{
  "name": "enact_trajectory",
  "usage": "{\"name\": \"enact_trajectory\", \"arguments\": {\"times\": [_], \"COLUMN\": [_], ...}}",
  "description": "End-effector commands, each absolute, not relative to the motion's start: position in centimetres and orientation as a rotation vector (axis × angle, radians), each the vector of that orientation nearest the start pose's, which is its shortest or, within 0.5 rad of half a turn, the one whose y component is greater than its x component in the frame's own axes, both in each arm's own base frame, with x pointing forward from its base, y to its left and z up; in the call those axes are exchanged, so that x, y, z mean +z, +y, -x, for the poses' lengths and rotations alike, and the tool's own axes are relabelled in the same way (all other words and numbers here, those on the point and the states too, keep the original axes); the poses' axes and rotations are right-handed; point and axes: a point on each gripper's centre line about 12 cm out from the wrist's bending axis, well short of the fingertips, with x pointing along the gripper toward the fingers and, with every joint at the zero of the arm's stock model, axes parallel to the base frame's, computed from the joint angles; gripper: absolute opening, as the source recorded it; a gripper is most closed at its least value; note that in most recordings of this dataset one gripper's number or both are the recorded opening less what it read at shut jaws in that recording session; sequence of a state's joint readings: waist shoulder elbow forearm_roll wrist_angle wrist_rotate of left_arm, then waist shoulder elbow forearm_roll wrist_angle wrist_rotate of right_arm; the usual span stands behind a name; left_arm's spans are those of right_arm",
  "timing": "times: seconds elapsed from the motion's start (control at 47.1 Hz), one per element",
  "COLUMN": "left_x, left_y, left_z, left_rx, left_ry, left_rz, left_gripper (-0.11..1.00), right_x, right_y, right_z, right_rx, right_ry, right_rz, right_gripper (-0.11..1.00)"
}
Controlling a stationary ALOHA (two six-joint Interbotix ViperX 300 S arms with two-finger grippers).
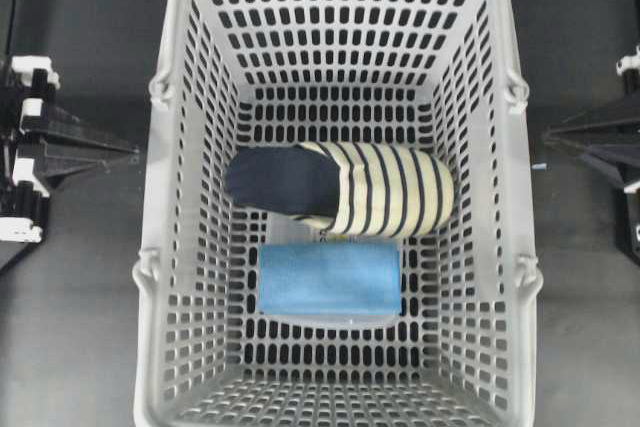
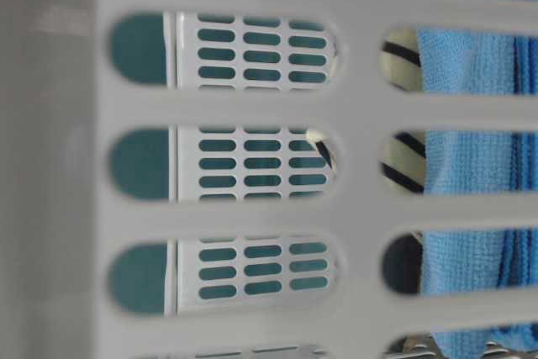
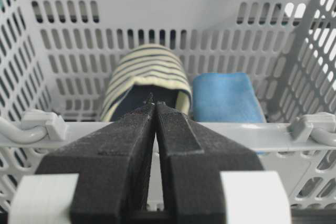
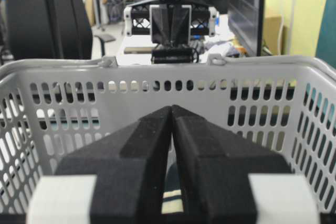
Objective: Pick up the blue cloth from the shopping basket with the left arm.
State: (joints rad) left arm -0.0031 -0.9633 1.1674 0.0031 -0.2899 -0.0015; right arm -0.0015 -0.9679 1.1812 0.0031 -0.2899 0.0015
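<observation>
The blue cloth [image 1: 328, 279] lies folded flat on the floor of the grey shopping basket [image 1: 162, 197], just in front of a navy and cream striped slipper [image 1: 340, 190]. In the left wrist view the blue cloth [image 3: 224, 97] sits to the right of the slipper [image 3: 148, 74], beyond the basket rim [image 3: 262, 135]. My left gripper [image 3: 155, 103] is shut with nothing in it, outside the basket at its left wall [image 1: 128, 154]. My right gripper [image 4: 171, 107] is also shut and empty, outside the right wall [image 1: 548, 135].
A clear plastic edge [image 1: 330, 320] shows under the cloth's near side. The table-level view looks through the basket's slotted wall [image 2: 252, 107] at the cloth [image 2: 471, 166] and slipper [image 2: 402, 157]. Handle hinges [image 1: 160, 87] stick out on the rim. Dark table surface [image 1: 70, 327] surrounds the basket.
</observation>
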Motion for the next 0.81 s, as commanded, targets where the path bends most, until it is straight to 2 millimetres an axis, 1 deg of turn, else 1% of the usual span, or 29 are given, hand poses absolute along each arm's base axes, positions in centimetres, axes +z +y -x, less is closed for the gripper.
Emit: {"name": "enact_trajectory", "arguments": {"times": [0.0,0.042,0.085,0.191,0.234,0.255,0.319,0.382,0.489,0.701,0.765,0.786], "left_x": [32.2,33.0,33.9,36.2,36.9,37.7,38.7,39.4,40.1,40.0,40.0,39.9], "left_y": [-0.4,-0.3,-0.4,-0.6,-0.7,-0.8,-1.4,-2.0,-2.6,-3.4,-3.5,-3.7], "left_z": [-19.8,-19.8,-19.9,-20.2,-20.5,-20.6,-21.2,-22.2,-24.2,-29.4,-30.7,-31.2], "left_rx": [-0.021,-0.019,-0.020,-0.027,-0.031,-0.036,-0.056,-0.076,-0.090,-0.091,-0.089,-0.090], "left_ry": [-0.117,-0.098,-0.075,0.015,0.060,0.083,0.140,0.211,0.300,0.439,0.461,0.470], "left_rz": [-0.020,-0.013,-0.005,0.014,0.019,0.023,0.027,0.025,0.019,0.006,0.008,0.005], "left_gripper": [0.06,0.05,0.00,0.00,0.00,0.00,0.00,0.00,0.00,0.00,0.00,0.00], "right_x": [30.1,30.1,30.0,30.1,30.2,30.2,30.8,31.2,31.7,32.3,32.1,32.1], "right_y": [0.2,0.2,0.2,0.3,0.4,0.4,0.5,0.5,0.5,0.2,0.1,0.1], "right_z": [-19.9,-19.8,-19.7,-19.4,-19.3,-19.2,-18.9,-18.6,-17.8,-16.8,-16.8,-16.8], "right_rx": [0.008,0.009,0.009,0.015,0.018,0.021,0.026,0.026,0.027,0.007,0.004,0.004], "right_ry": [-0.103,-0.092,-0.075,-0.023,-0.003,0.010,0.038,0.052,0.075,0.102,0.112,0.114], "right_rz": [-0.013,-0.026,-0.035,-0.055,-0.058,-0.061,-0.062,-0.070,-0.079,-0.068,-0.069,-0.069], "right_gripper": [0.01,0.02,0.01,0.00,0.00,0.00,0.00,0.00,0.00,0.01,0.04,0.07]}}
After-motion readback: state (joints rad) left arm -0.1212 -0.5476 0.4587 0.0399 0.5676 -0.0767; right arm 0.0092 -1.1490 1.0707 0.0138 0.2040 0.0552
